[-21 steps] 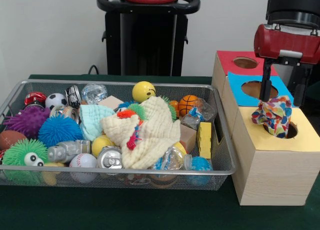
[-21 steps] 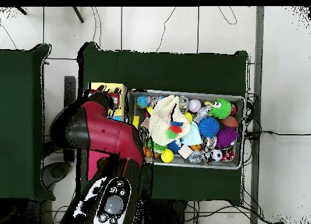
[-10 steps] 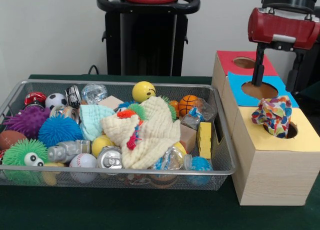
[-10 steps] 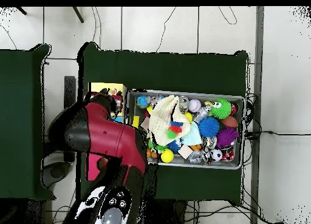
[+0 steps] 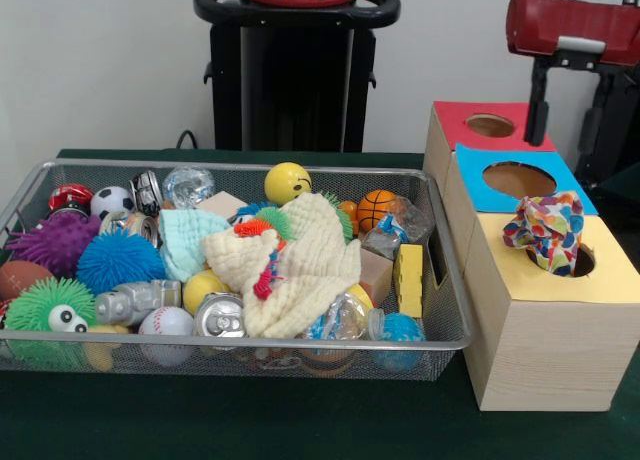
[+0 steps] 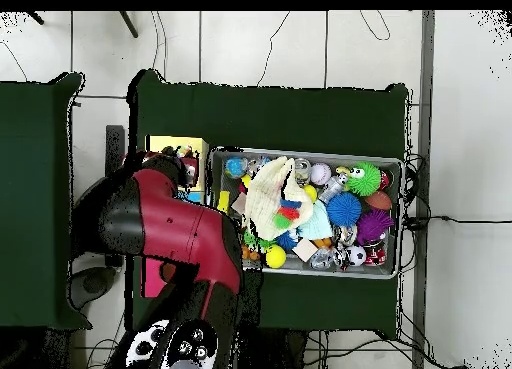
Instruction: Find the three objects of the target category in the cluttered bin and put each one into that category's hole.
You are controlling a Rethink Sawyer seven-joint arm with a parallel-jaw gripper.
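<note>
A multicoloured patterned cloth (image 5: 548, 230) sits bunched in the hole of the yellow-topped box (image 5: 600, 280), most of it still sticking out above the rim. My gripper (image 5: 563, 145) hangs open and empty well above it, over the yellow-topped box. In the wire bin (image 5: 440, 310) a large cream cloth (image 5: 300, 265) lies on top of the pile at the middle, with a light teal cloth (image 5: 190, 242) beside it. In the overhead view the red arm (image 6: 170, 220) covers most of the boxes, and only parts of the yellow, blue and red tops show.
The red-topped box (image 5: 455, 125) stands behind the blue one. The bin (image 6: 310, 155) also holds spiky balls, sports balls, cans, crumpled clear plastic and blocks. A yellow smiley ball (image 5: 287, 183) rests at its far side. A black pedestal (image 5: 295, 70) stands behind the table.
My gripper has risen straight up away from the patterned cloth, which stays in the yellow box's hole. Nothing in the bin has moved.
</note>
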